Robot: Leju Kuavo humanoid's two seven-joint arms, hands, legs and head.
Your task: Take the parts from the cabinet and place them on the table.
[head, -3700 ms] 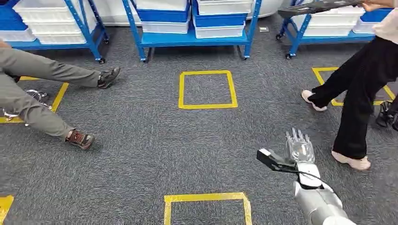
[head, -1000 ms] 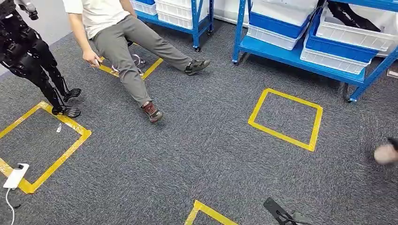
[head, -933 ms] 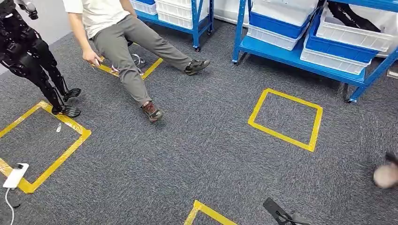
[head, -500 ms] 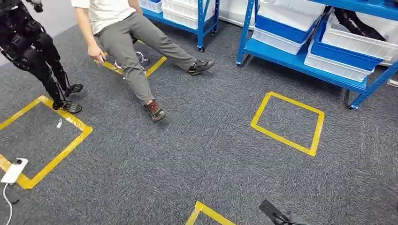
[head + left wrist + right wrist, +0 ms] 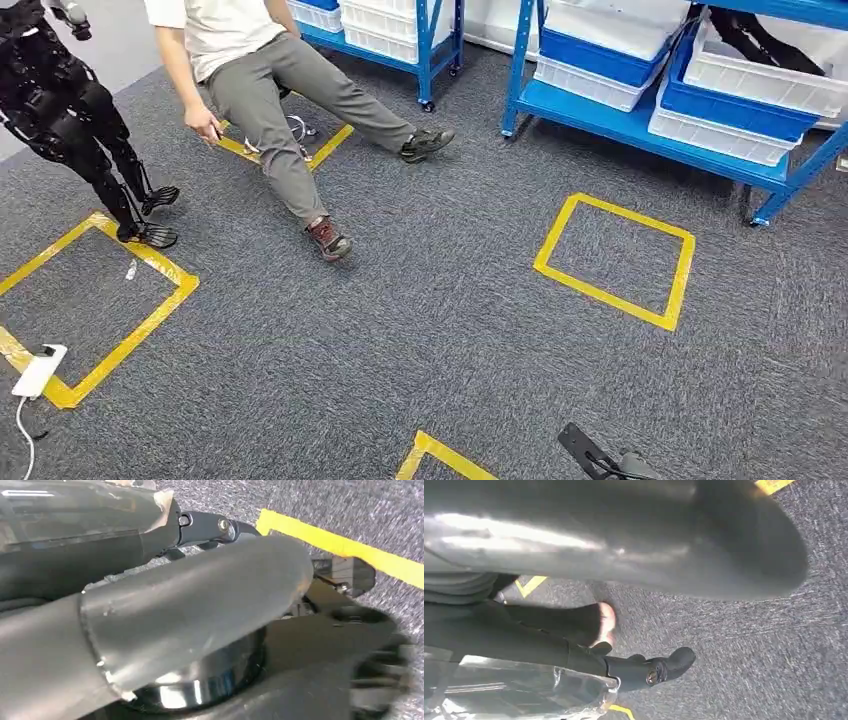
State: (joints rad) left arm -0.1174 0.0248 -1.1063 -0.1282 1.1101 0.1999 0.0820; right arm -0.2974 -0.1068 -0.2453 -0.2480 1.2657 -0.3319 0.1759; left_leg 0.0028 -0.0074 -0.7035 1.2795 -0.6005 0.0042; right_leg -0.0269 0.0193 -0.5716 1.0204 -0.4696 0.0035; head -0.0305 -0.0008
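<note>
Two bin racks well beyond right hand

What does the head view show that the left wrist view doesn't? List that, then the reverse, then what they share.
Head view, not the left wrist view: a seated person, a black robot standing at the left, blue shelves stacked with white and blue bins, and a white device on the floor.
Left wrist view, not the head view: the left hand up close and blurred, so its grasp cannot be read.
Both: grey carpet and yellow floor tape.
</note>
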